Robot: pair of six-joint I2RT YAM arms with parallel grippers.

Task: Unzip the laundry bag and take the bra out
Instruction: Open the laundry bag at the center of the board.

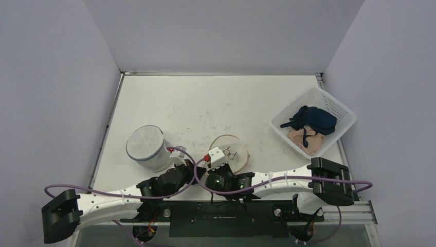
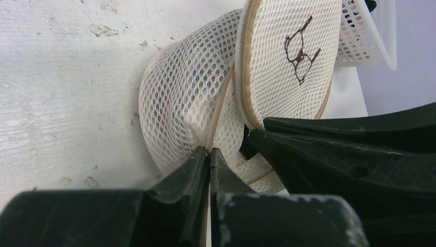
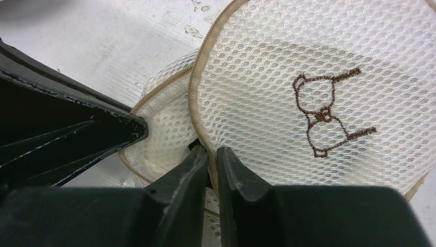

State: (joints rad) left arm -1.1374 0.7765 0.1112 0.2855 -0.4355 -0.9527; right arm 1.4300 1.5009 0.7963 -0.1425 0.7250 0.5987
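Pale grey walls [image 1: 221, 31] close in a scuffed white table [image 1: 205, 103], with both arms reaching in from the lower edge of the overhead view.

At the right of the frame a white slatted basket [image 1: 337, 104] sits cornerwise. It holds a blue garment [image 1: 314, 119] heaped towards its upper side and a beige garment [image 1: 306, 140] below it, the two touching. At left of centre a mesh drum [image 1: 146, 148] stands upright with its round white top facing the camera; nothing can be made out inside it.

The bag [image 1: 237, 146] is at the centre of the overhead frame, near the arms and well apart from the basket. It is a short mesh drum with tan edging. Its round face is turned up and its short axis is roughly upright. In the left wrist view this face stands at upper right and the slumped side wall bulges to the left against the table. A brown stitched bra outline marks the face. Its contents cannot be told through the mesh.

The left gripper [image 2: 210, 152] has its fingers pressed together on the bag's side wall, right at a tan seam. The right gripper [image 3: 212, 151] pinches the tan rim of the bra-marked face. A second tan-edged layer shows under that face at lower left.
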